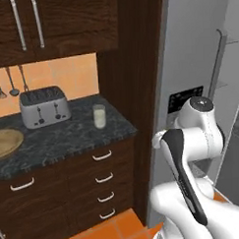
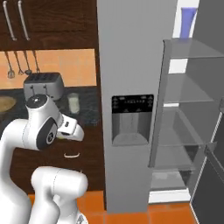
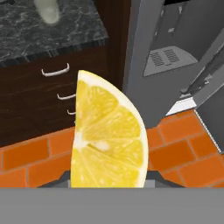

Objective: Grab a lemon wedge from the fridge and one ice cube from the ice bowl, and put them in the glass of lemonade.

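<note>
Lemon wedge (image 3: pixel 107 138) sits right in front of my hand camera, cut face toward the lens, its lower edge down between the tool (image 3: pixel 108 177) tips, so I read the tool as clamped on the wedge. The tips themselves are mostly hidden behind the fruit; I see just dark bits at either side of its base.

Below and beyond the wedge in that view I see orange brick floor (image 3: pixel 183 157), dark drawers (image 3: pixel 52 87) with pale handles, and the fridge (image 3: pixel 144 61) with its dispenser recess.

From the left base view, the glass (image 1: pixel 99 116) stands on the dark stone table (image 1: pixel 68 138), to the right of the toaster (image 1: pixel 43 106) and apart from it. The ice bowl (image 1: pixel 5 142) is at the left edge of the table, cut off by the frame; I cannot make out any ice in it.

From the right base view, the fridge's right door stands open, showing bare grey shelves (image 2: pixel 183 94), with a blue cup (image 2: pixel 188 22) up top. The arm (image 2: pixel 41 127) is folded in front of the table, its wrist pointing toward the fridge.
</note>
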Available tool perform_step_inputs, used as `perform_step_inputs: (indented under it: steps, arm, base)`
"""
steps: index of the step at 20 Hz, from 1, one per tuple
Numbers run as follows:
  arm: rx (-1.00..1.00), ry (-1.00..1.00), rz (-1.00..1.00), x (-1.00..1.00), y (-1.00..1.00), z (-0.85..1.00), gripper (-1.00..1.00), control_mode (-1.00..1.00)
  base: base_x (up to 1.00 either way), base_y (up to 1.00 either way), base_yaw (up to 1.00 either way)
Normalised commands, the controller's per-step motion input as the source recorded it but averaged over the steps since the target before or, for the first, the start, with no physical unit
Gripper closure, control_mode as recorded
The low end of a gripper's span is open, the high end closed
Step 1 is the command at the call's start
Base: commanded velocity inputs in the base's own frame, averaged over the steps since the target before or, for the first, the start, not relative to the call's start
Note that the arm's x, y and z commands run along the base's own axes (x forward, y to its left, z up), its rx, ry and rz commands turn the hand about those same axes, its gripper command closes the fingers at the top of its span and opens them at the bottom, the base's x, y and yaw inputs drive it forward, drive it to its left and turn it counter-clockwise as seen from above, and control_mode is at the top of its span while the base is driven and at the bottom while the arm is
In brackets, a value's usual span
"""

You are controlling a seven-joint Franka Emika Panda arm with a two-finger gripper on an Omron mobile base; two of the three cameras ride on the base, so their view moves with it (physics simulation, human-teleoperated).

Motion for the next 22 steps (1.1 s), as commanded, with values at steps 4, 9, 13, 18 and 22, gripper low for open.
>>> perform_step_inputs:
  steps: [4,9,13,18,22]
  arm:
    - [0.0,0.0,0.0,0.0,0.0,0.0,1.0,1.0]
    - [0.0,0.0,0.0,0.0,0.0,0.0,1.0,1.0]
    - [0.0,0.0,0.0,0.0,0.0,0.0,1.0,1.0]
    - [0.0,0.0,0.0,0.0,0.0,0.0,1.0,1.0]
    - [0.0,0.0,-0.05,0.1,0.12,-0.01,1.0,-1.0]
  base:
    - [0.86,1.0,-0.47]
    - [0.7,1.0,-0.47]
    - [0.13,1.0,-0.48]
    - [0.03,0.94,-0.4]
    - [0.04,0.14,-0.07]
